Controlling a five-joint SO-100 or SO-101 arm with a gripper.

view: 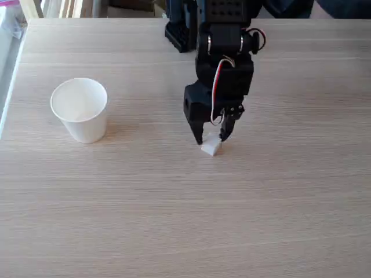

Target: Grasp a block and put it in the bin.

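A tiny white block [211, 148] lies on the light wooden table [185, 220], a little right of centre in the fixed view. My black gripper [212, 139] points straight down over it. Its jaws have one fingertip at each side of the block's upper part, and I cannot tell whether they touch it. The block looks to be resting on the table. The bin [79, 109], a plain white paper cup, stands upright at the left, well apart from the gripper. Its inside looks empty.
The arm's black base [191, 23] stands at the table's far edge behind the gripper. A red and white cable [217, 87] hangs down the wrist. The table's left edge [10, 87] runs close beside the cup.
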